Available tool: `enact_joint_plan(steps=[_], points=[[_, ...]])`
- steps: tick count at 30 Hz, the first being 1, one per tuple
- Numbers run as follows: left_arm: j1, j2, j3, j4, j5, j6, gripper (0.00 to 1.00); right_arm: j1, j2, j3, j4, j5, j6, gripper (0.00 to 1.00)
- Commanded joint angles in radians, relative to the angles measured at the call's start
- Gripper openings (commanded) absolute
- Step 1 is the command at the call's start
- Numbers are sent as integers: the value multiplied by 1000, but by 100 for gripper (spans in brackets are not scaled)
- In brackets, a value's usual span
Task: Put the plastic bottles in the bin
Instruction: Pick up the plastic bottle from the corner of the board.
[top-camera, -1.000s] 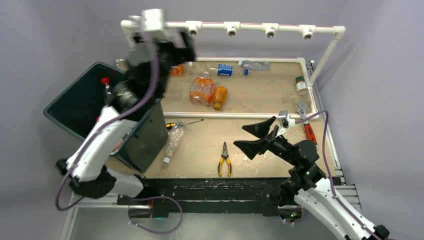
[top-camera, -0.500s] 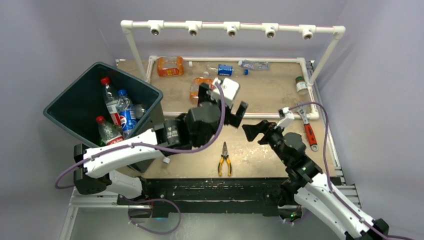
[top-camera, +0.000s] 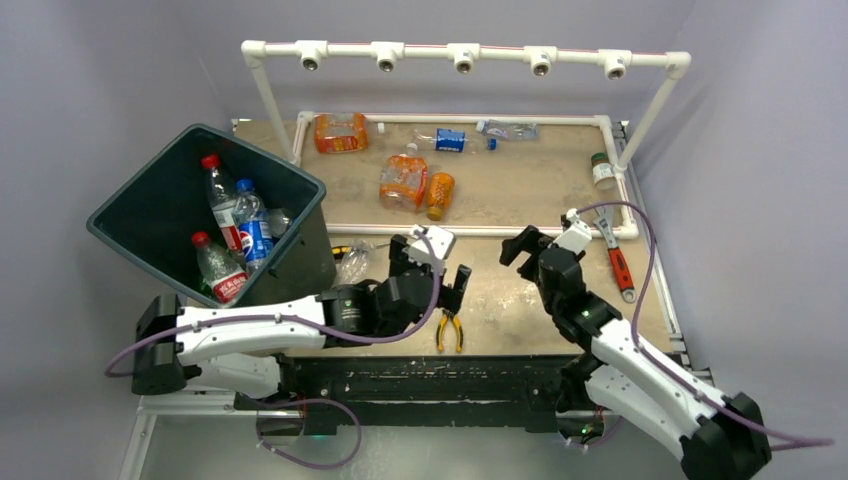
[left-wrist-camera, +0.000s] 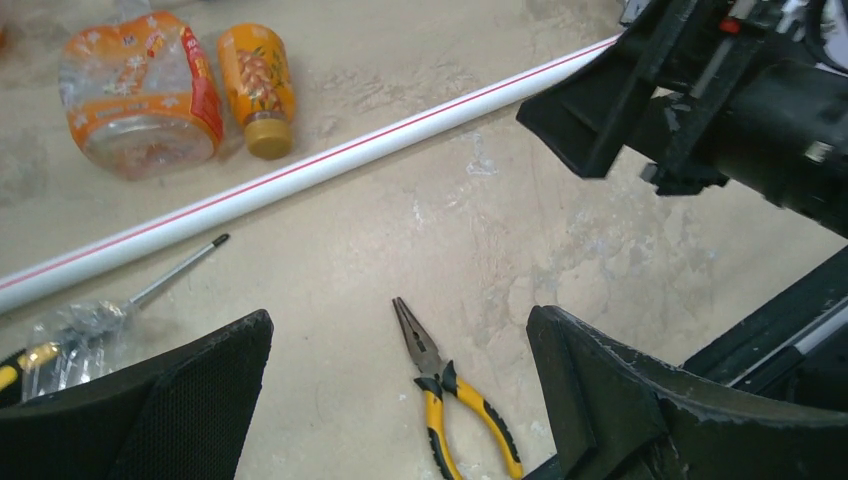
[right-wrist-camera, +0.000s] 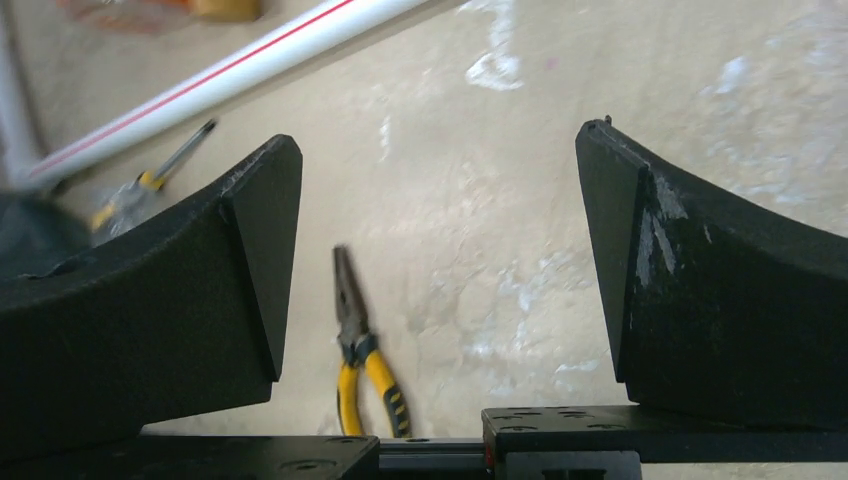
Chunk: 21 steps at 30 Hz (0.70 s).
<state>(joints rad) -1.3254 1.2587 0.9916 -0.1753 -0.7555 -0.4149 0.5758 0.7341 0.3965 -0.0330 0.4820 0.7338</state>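
hovering low over the near half of the table, the left gripper has its jaws spread wide with nothing between them. the yellow-handled pliers lie flat just beside it, close to the near edge. the right gripper sits near it on the right, by the white pipe that crosses the table. its jaws are likewise spread and empty.

bin: stands tilted at the table's left edge, mouth up. inside lie a red-capped bottle, a blue-labelled bottle and a red-labelled bottle. a further clear one is partly hidden against the wall.

bottles outside the bin:
- crushed clear bottle: just beside the bin's right wall, with a screwdriver next to it.
- large orange bottle and small orange bottle: side by side beyond the pipe, mid-table.
- flattened orange bottle, small blue-label bottle and flattened clear bottle: along the far edge.

a green-lidded container stands near the right edge. the red-handled wrench lies by the right edge, its head across the pipe.
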Motion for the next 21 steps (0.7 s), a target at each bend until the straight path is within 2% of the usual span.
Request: enact_joint_plan(steps=[1, 6, 11, 15, 21], points=[[-4, -112, -117, 199, -11, -129, 99, -85, 158, 81, 150, 177, 19, 99], [-5, -151, -233, 330, 12, -162, 99, -198, 395, 200, 323, 207, -93, 99], [-4, -133, -286, 398, 59, -147, 99, -308, 608, 427, 300, 204, -248, 99], [-4, -120, -363, 502, 113, -153, 99, -435, 711, 531, 252, 177, -310, 99], [-4, -54, -463, 653, 185, -209, 99, -569, 802, 562, 333, 92, -386, 99]])
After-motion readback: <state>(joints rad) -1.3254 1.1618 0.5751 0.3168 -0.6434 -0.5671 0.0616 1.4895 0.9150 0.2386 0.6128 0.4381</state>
